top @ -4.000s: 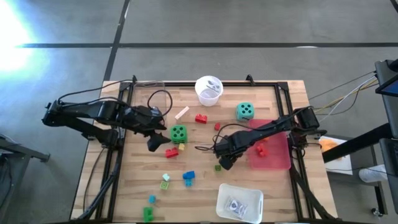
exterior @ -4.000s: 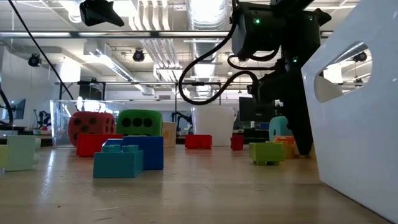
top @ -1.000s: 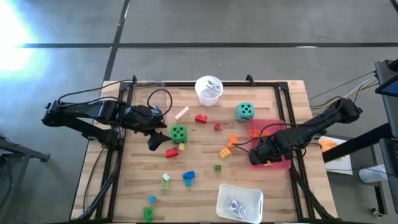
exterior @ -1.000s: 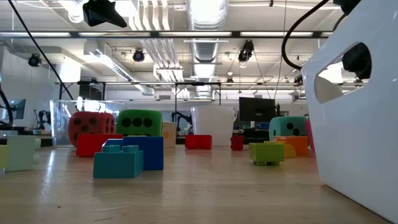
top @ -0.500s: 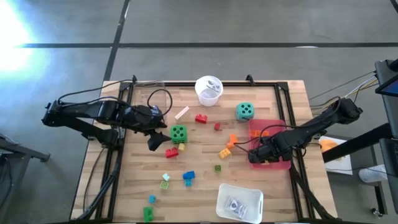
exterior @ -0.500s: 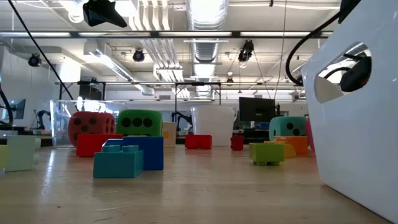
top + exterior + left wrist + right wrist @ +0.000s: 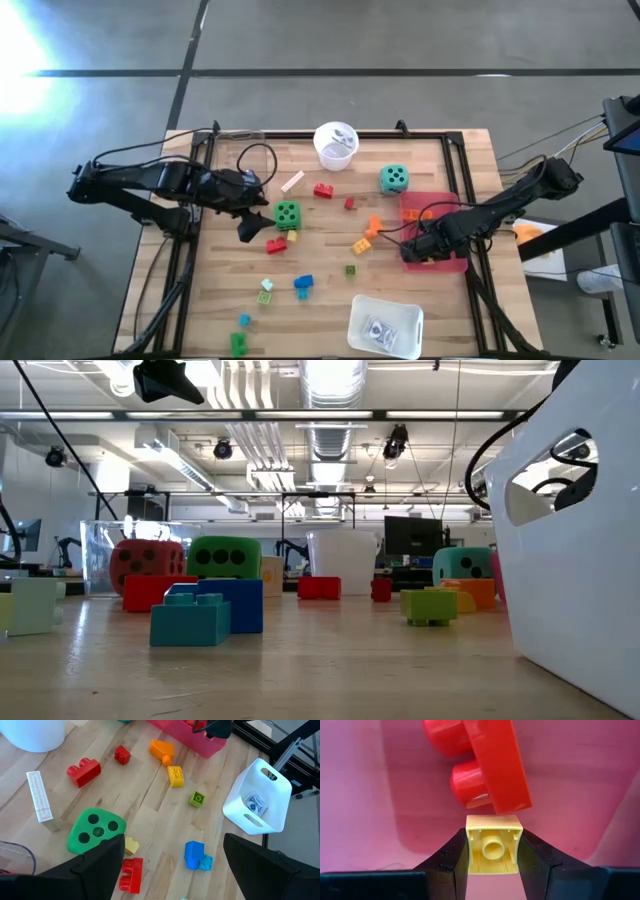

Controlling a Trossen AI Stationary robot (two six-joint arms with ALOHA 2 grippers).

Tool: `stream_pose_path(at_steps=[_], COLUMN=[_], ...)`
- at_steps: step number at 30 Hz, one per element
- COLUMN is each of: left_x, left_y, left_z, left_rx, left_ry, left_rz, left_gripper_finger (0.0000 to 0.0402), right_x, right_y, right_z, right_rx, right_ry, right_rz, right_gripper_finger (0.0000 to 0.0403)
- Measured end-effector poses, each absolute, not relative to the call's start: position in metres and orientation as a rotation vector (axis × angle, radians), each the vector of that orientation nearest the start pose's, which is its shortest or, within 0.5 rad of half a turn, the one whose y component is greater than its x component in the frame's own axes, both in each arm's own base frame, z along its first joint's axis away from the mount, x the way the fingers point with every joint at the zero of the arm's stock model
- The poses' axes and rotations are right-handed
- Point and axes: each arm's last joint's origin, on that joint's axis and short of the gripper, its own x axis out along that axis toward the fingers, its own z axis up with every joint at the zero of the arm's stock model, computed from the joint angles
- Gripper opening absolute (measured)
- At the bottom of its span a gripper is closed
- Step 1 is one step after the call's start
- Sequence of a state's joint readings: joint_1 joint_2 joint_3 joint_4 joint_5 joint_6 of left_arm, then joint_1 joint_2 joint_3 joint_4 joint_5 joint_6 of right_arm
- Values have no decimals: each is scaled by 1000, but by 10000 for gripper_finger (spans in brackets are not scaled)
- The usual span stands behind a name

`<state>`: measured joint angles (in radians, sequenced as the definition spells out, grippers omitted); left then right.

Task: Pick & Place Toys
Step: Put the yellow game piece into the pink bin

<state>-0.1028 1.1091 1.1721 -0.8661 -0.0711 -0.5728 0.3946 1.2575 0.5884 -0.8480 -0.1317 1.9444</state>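
Yellow brick (image 7: 494,845) sits pinched between the right gripper's (image 7: 494,851) two fingers, hollow underside facing the camera, inside the pink bin (image 7: 447,232). It hangs just beside a red brick (image 7: 487,762) lying there. The left gripper (image 7: 172,865) rests spread wide and empty by the green die (image 7: 287,214).

Two matte black robot arms, built of jointed tubular segments. The left arm (image 7: 150,180) carries a loose black cable looping above its wrist. The right arm (image 7: 500,205) is the same build, with thin black cables. Its fingers (image 7: 445,857) are dark, smooth and tapered.
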Motion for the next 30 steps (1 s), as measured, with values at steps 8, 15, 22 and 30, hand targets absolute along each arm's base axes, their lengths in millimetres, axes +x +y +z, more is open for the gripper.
stream_pose_path(at_steps=[8,15,22,30], left_x=[209,209,209,209], left_y=[-20,-19,-20,-20], left_z=[346,346,346,346], left_rx=[-473,-475,-475,-475], left_ry=[783,783,783,783], left_rz=[200,201,201,201], left_gripper_finger=[340,340,340,340], right_x=[157,157,157,156], right_y=[69,69,69,69], right_z=[150,147,146,146], right_rx=[1287,1296,1294,1294], right_ry=[1332,1332,1333,1333], right_rz=[-1113,-1094,-1091,-1091], right_gripper_finger=[120,120,120,195])
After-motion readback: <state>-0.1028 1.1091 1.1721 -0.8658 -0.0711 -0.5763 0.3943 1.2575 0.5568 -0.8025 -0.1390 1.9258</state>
